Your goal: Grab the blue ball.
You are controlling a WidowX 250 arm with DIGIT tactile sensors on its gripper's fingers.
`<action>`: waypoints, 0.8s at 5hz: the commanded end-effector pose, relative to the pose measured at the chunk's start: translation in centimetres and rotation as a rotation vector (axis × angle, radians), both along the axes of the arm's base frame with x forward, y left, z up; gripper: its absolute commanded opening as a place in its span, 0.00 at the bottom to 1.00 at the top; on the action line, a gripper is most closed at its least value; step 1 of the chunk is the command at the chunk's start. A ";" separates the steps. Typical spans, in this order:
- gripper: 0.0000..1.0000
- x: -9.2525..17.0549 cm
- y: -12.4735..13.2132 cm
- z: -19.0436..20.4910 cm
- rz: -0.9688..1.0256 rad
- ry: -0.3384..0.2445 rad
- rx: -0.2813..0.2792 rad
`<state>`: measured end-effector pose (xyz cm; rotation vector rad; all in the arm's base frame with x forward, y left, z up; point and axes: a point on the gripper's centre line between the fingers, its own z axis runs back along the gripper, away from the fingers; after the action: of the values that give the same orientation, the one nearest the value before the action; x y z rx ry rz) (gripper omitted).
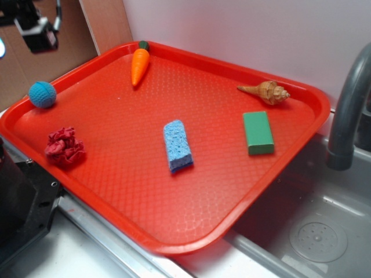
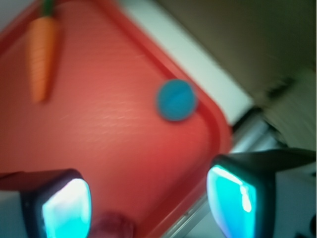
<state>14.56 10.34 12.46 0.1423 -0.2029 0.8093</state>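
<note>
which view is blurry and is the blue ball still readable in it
Wrist view: smeared and soft throughout, yet the blue ball reads as a round blob by the tray rim; the open pincer pads glow cyan. Exterior view: sharp, the ball's knit shows.

Gripper [image 2: 148,203]: two black, blocky fingers [image 2: 49,201], inner pads glowing cyan-turquoise, edges rounded. Wrist view blurred. Exterior view: a dark and white part at the top-left corner, detail unclear.

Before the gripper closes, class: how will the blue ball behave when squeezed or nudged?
The ball is round, so a nudge probably rolls it along the tray rim. Its knitted look suggests it is soft and light. The gripper is open, apart from it.
</note>
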 end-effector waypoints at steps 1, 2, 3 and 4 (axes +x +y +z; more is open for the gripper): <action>1.00 -1.6 3.0 -2.3 0.321 -0.020 -0.007; 1.00 -0.8 4.3 -3.6 0.246 -0.082 -0.007; 1.00 -0.4 5.4 -6.0 0.244 -0.052 -0.026; 1.00 -0.2 5.6 -7.6 0.230 -0.033 -0.045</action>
<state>15.31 15.52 3.60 0.1014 -0.1646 1.0332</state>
